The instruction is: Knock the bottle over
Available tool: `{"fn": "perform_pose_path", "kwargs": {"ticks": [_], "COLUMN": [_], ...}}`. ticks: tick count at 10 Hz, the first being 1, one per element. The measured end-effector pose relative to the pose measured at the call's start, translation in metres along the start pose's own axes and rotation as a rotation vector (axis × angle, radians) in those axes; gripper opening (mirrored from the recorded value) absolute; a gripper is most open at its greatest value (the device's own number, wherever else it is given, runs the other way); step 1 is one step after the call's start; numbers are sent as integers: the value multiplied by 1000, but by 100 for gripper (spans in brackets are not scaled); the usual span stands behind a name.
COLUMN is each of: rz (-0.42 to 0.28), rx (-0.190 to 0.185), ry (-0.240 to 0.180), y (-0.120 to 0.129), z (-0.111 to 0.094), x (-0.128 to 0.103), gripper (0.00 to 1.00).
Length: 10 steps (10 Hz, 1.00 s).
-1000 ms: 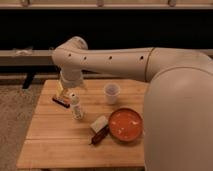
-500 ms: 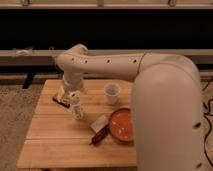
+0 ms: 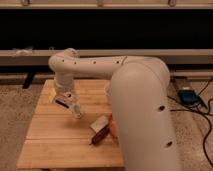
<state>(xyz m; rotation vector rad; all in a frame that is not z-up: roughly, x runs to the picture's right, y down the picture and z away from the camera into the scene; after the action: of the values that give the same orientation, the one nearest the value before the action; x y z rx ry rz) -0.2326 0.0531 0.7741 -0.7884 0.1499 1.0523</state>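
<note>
The bottle [image 3: 76, 109] is small, slim and whitish. It stands on the wooden table [image 3: 55, 140] left of centre and looks slightly tilted. My gripper [image 3: 63, 98] hangs from the white arm just up and left of the bottle, close against its upper part. I cannot tell whether they touch. The big white arm [image 3: 140, 110] fills the right half of the view.
A white-and-dark brush-like object [image 3: 100, 129] lies on the table right of the bottle. A sliver of an orange bowl [image 3: 113, 128] shows beside it, mostly hidden by my arm. A dark wall and rail run behind the table. Cables lie on the floor at right [image 3: 197, 102].
My arm has swung across the view and now hides the cup and most of the orange bowl. The gripper has stayed beside the bottle, which remains in the same spot.
</note>
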Motion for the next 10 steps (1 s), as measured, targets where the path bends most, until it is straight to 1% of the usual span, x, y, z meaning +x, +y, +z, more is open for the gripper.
{"fn": "perform_pose_path", "kwargs": {"ticks": [1, 2, 3, 5, 6, 7, 8, 9, 10], "rz": [-10, -22, -22, -10, -5, 4, 12, 20, 26], "rx": [-1, -4, -6, -11, -12, -10, -5, 0, 6], "ry": [12, 29, 46, 83, 105, 114, 111, 102, 86], "y": [11, 30, 42, 59, 72, 78, 78, 77, 70], "z": [1, 3, 4, 10, 18, 25, 26, 29, 30], "x": [1, 4, 10, 26, 36, 43, 46, 48, 47], "gripper": [80, 80, 80, 80, 80, 80, 80, 80, 80]}}
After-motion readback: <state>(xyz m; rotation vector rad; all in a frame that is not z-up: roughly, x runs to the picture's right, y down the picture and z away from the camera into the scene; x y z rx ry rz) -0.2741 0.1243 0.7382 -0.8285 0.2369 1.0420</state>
